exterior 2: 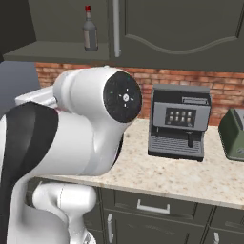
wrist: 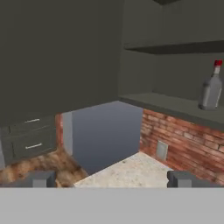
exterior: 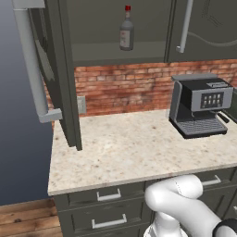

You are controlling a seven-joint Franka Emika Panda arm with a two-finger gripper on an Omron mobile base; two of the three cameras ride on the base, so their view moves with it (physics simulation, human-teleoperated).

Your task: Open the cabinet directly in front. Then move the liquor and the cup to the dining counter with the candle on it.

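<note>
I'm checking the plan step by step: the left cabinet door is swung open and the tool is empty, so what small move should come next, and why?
Probably swing the tool right and up toward the liquor. The tool is open and holds nothing. The bottle stands upright on the lower shelf of the cabinet, off to the right in the hand view and well beyond the fingertips.
</note>
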